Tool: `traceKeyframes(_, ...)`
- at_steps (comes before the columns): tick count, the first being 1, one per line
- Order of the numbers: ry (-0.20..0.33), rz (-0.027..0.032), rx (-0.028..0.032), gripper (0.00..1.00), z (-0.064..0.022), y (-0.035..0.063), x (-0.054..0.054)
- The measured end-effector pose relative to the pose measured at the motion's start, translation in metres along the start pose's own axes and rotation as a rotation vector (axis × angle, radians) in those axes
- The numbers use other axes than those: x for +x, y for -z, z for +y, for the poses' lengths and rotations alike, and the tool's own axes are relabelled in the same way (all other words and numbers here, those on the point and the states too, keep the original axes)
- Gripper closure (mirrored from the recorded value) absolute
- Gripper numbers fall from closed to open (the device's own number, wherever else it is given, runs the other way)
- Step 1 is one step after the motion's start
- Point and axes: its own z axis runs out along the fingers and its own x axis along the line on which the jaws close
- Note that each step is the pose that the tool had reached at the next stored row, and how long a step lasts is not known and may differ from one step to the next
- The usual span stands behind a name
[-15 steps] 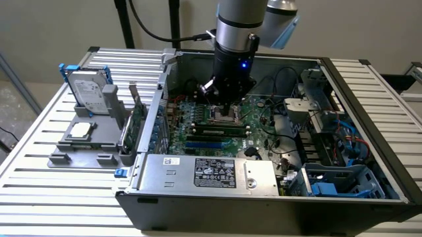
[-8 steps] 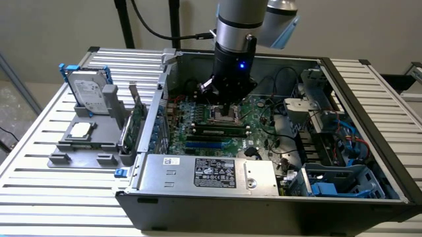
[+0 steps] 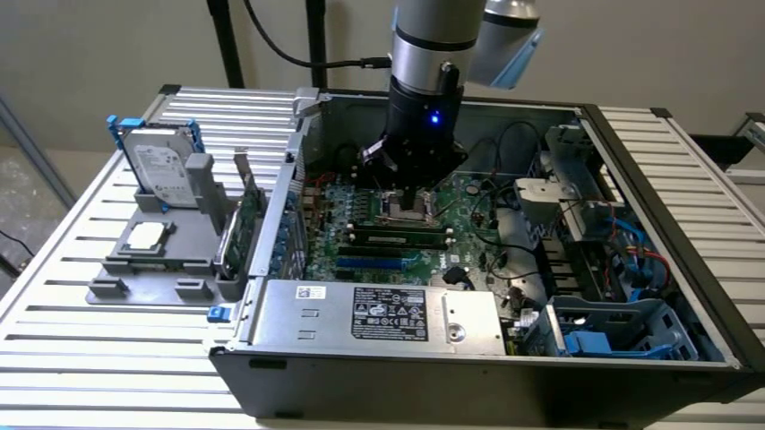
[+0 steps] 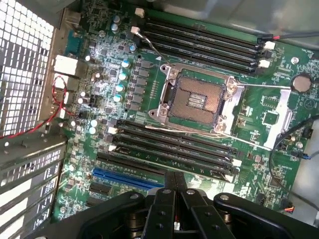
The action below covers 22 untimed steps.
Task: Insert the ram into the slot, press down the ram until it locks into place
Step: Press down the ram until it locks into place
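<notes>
Green ram [image 4: 199, 168] is seen seated in the black slot [image 4: 169, 149] under the gripper [image 4: 174, 191], whose jaws appear closed and empty, so pressing-down is judged underway.

I see a slatted metal table [image 3: 72, 269] carrying everything; its pale ribs run across under the whole setup; an open black computer case [image 3: 478, 367] lies flat on it, toward the exterior view's right; beside the case, on the exterior view's left, sits a grey plastic fixture tray [image 3: 150, 269], directly on the slats; from here I make out a hard drive [image 3: 161, 170] standing upright in that tray, in a blue-tipped bracket.
</notes>
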Motion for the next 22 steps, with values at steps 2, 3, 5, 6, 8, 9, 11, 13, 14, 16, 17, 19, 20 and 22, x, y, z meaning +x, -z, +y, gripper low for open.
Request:
traceKeyframes(2, -0.028, 0.0, -0.0004, 0.89, 0.0, 0.0, 0.0)
traceKeyframes(3, -0.042, 0.0001, -0.0004, 0.89, 0.0, 0.0, 0.0)
traceKeyframes(5, -0.07, 0.0002, -0.0006, 0.89, 0.0, 0.0001, 0.0)
traceKeyframes(6, -0.084, 0.0002, -0.0006, 0.89, 0.0, 0.0001, 0.0)
traceKeyframes(8, -0.11, 0.0004, -0.0001, 0.89, 0.0, 0.0001, 0.0)
traceKeyframes(9, -0.123, 0.0006, 0.0005, 0.89, -0.0001, 0.0002, 0.0)
traceKeyframes(11, -0.148, 0.0009, 0.0016, 0.89, 0.0, 0.0004, 0.0)
traceKeyframes(13, -0.173, 0.0011, 0.0025, 0.89, 0.0, 0.0005, 0.0)
traceKeyframes(14, -0.186, 0.0011, 0.0024, 0.89, 0.0, 0.0005, 0.0)
traceKeyframes(16, -0.201, 0.0012, 0.0018, 0.89, -0.0001, 0.0006, 0.0)
traceKeyframes(17, -0.201, 0.0012, 0.0018, 0.89, -0.0001, 0.0006, 0.0)
traceKeyframes(19, -0.201, 0.0012, 0.0017, 0.89, -0.0001, 0.0006, 0.0)
traceKeyframes(20, -0.201, 0.0012, 0.0018, 0.89, -0.0001, 0.0006, 0.0)
traceKeyframes(22, -0.201, 0.0012, 0.0017, 0.89, -0.0002, 0.0006, 0.0)
